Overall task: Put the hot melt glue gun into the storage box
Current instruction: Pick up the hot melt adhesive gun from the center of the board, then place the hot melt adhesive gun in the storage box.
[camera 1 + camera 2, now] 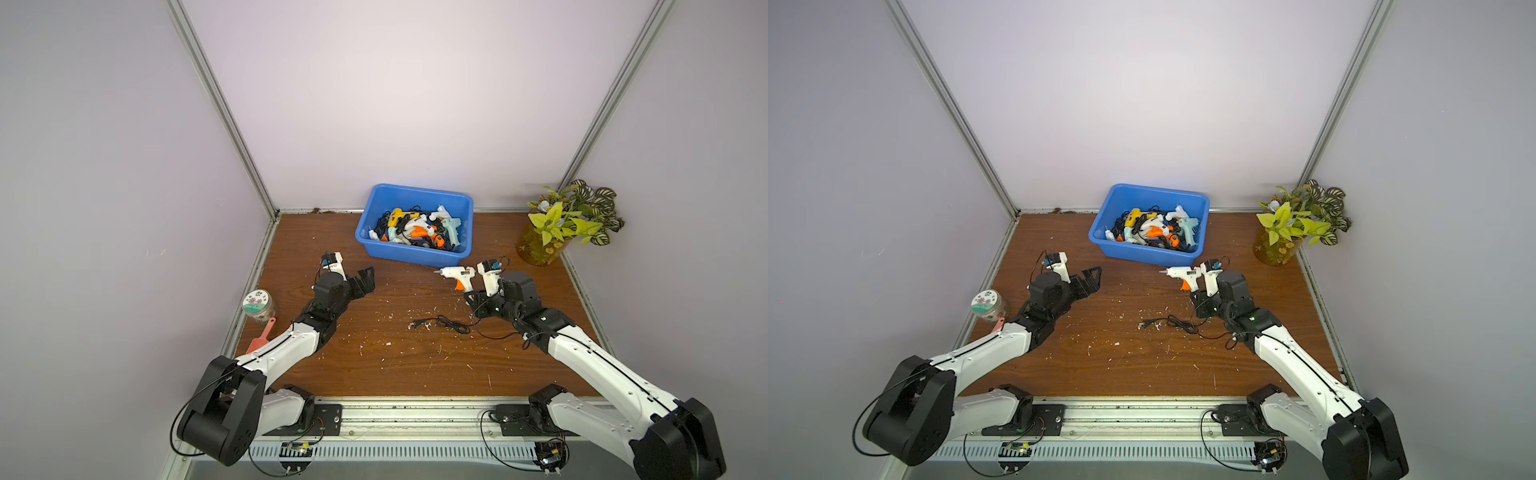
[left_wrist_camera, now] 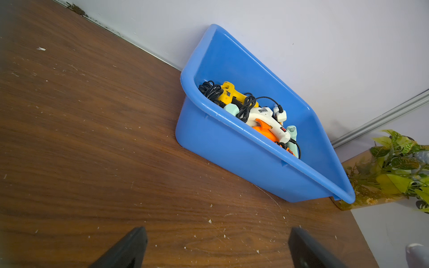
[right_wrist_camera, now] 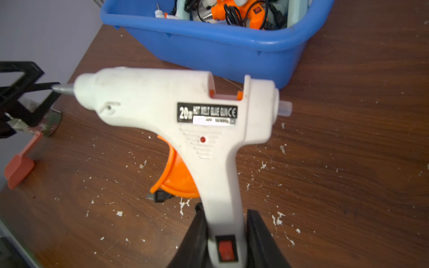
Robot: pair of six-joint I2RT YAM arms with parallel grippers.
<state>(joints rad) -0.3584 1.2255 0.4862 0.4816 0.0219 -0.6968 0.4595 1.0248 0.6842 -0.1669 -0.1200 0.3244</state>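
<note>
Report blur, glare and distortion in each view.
Both top views: sharp, but the wide-angle lens splays the corner posts; back wall brightest at centre, frame corners dim. Left wrist: storage box crisp with small rim highlights, left gripper out of focus. Right wrist: hot melt glue gun slightly blurred, its label smeared.

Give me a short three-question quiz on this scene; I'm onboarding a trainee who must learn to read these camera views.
1. True or false: the right pincer grips the white glue gun by its handle.
2. Its plug is: A) hanging in mid-air B) on the table C) out of view.
3. Fill in: the jaws of the left pincer, facing the storage box, stand ____.
Key: 1 true; 2 B; 3 open.
</note>
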